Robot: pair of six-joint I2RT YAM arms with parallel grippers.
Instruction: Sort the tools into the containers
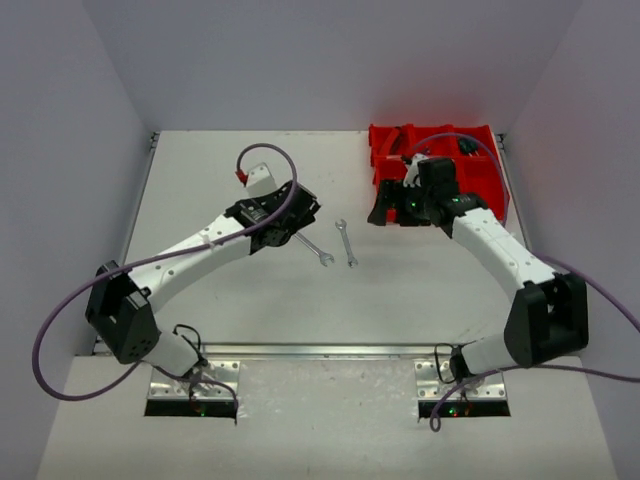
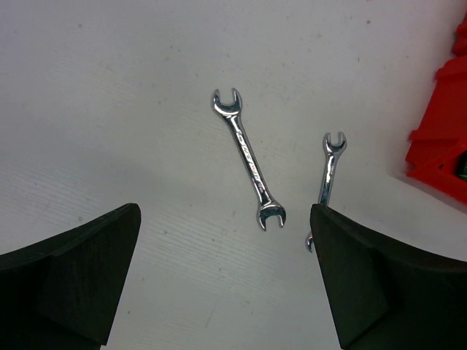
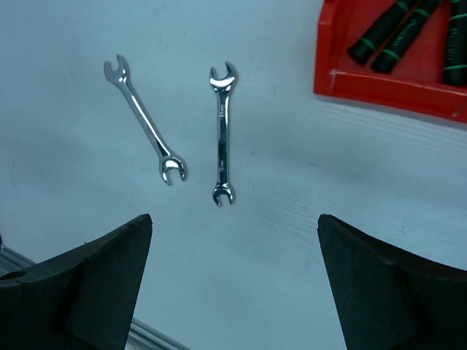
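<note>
Top view – bins (image 1: 478, 170): red block at 1 o'clock on the worktop (image 1: 200, 170); its contents are too small to tell.
Top view – wrenches: slanted wrench (image 1: 318, 253) and straight wrench (image 1: 346, 243) lie near the centre, close together but apart; the slanted wrench's 11 o'clock end is hidden under the left arm.
Top view – left fingers (image 1: 290, 210): over that hidden end; their gap is not readable.
Top view – right fingers (image 1: 413, 195): at the bins' 7 o'clock corner, dark and hard to make out.
Left wrist – left fingers (image 2: 80, 277): spread wide, nothing between them.
Left wrist – wrenches: slanted wrench (image 2: 248, 157) in full view; the straight wrench (image 2: 328, 171) has its 6 o'clock end hidden behind a finger.
Left wrist – bins (image 2: 441, 138): cut off at 3 o'clock.
Right wrist – right fingers (image 3: 379, 284): spread wide, empty.
Right wrist – wrenches: slanted wrench (image 3: 146, 120) and straight wrench (image 3: 222, 135), both on the bare worktop (image 3: 306, 189).
Right wrist – bins (image 3: 379, 84): one corner at 1 o'clock holds green-black handles (image 3: 387, 36), cut off by the frame.
</note>
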